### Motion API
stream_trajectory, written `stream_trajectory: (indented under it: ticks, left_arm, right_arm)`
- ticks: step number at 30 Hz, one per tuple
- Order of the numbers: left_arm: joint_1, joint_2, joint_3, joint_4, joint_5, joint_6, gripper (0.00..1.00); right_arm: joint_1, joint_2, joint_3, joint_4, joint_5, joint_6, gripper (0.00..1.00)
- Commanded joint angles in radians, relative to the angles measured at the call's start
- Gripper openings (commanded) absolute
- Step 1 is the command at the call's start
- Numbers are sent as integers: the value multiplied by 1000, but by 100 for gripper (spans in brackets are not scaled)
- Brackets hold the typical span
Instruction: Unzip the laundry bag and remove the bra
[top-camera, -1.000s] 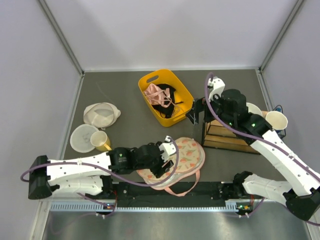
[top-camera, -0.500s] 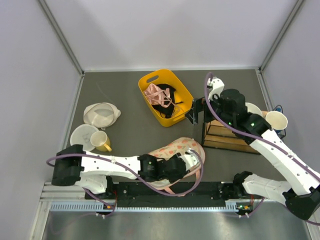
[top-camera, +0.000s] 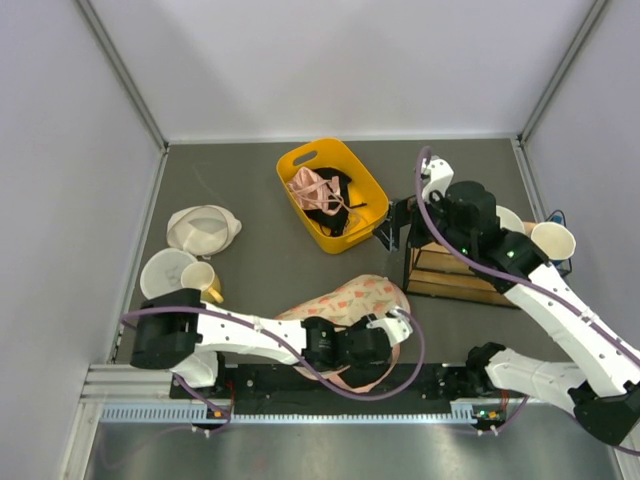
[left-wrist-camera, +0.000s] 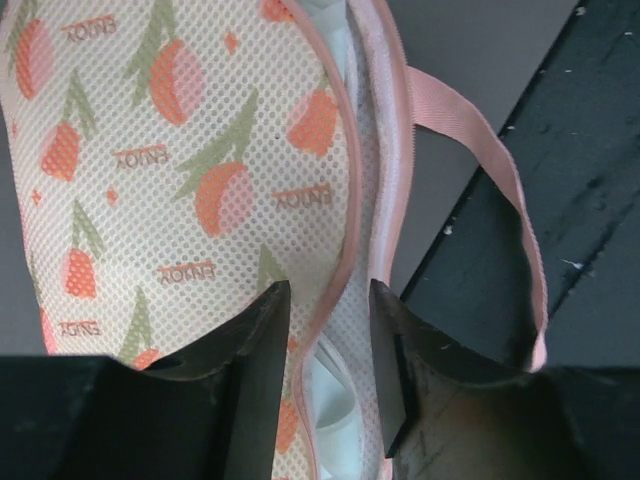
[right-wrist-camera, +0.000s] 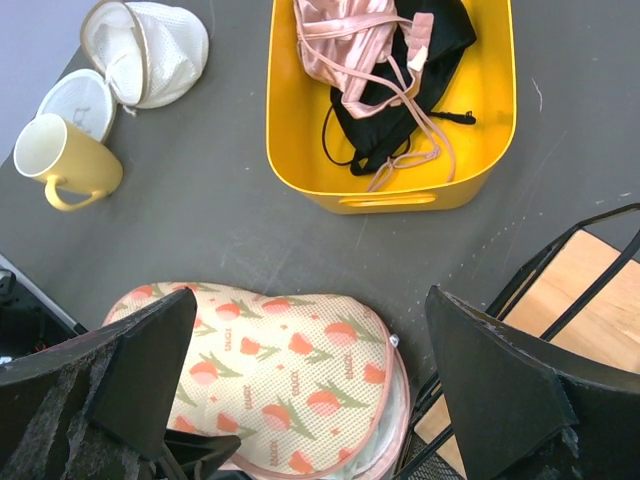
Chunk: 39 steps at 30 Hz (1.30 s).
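Observation:
The laundry bag (top-camera: 345, 300) lies near the table's front edge, pale pink mesh with orange prints, its top flap raised. It fills the left wrist view (left-wrist-camera: 180, 180) and shows in the right wrist view (right-wrist-camera: 280, 370). My left gripper (top-camera: 388, 330) is at the bag's right edge. Its fingers (left-wrist-camera: 265, 340) are partly open and closing around the pink zip edging (left-wrist-camera: 345, 200). The edge gapes, and a white strip of the bra (left-wrist-camera: 335, 400) shows inside; the rest is hidden. My right gripper (top-camera: 392, 228) hangs high above the table, wide open and empty (right-wrist-camera: 310, 330).
A yellow basket (top-camera: 300, 160) with a pink and a black garment stands behind the bag. A black wire rack with a wooden shelf (top-camera: 450, 270) stands right of the bag. A yellow mug (top-camera: 200, 282) and two white mesh pouches (top-camera: 203, 228) are at the left. A paper cup (top-camera: 552, 240) is at the far right.
My left arm has swept right along the bag's front edge, from its left part to its right end. The bag's top flap has lifted and the edge has opened. The right arm has barely moved.

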Motion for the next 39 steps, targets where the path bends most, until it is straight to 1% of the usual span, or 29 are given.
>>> stream_trajectory:
  ticks: [1,2,6,8,9,11,12,13,17,22,24,26,27,30,31,33,34,35,36,39]
  left_arm:
    - [-15,30,28,20,-107,-3,40]
    - [-15,33,28,19,-122,-14,30]
    - [-15,53,26,13,-185,-26,22]
    - [-15,58,29,8,-190,-28,19]
    - [-15,62,29,6,-191,-28,15]
    - [-16,62,35,-1,-193,-34,13]
    - [-16,61,35,-4,-191,-36,2]
    - [-18,56,35,-9,-190,-37,0]
    - [-16,-3,60,-81,-179,-48,0]
    - [-15,-186,36,-119,-217,-34,0]
    - [-4,-264,13,-119,-201,-27,0]
    - [42,-309,-4,-119,-161,-25,0]
    - [60,-347,-9,-118,-114,-26,0]
    - [160,-413,-33,-86,-29,-40,0]
    - [228,-425,-40,-63,40,-57,0]
    - [299,-460,-66,-31,89,-77,0]
    - [360,-467,-75,-18,124,-88,0]
    - [384,-471,-93,8,132,-89,0]
    - [424,-473,-99,13,140,-91,0]
    - [491,-459,-104,14,163,-99,0]
  right_arm:
    - [5,-31,-4,17,0,12,99]
    - [3,-34,-5,18,-2,10,99]
    - [5,-40,-7,18,-9,15,99]
    - [5,-43,-10,15,-9,16,99]
    - [5,-46,-10,15,-8,16,99]
    - [5,-49,-13,15,-6,16,99]
    - [5,-52,-15,15,-6,16,99]
    - [3,-52,-15,14,-6,16,99]
    - [3,-55,-10,12,-5,15,99]
    - [5,-48,-7,14,-6,12,99]
    - [5,-42,-4,14,-12,10,99]
    - [3,-36,-7,14,-20,12,99]
    - [5,-33,-8,15,-26,10,99]
    - [5,-32,-28,14,-49,5,99]
    - [3,-32,-42,14,-55,1,99]
    - [5,-39,-60,14,-81,-5,99]
    - [5,-40,-80,14,-87,-16,99]
    - [5,-42,-87,14,-91,-18,99]
    - [5,-48,-96,14,-97,-18,99]
    - [5,-55,-122,14,-109,-36,99]
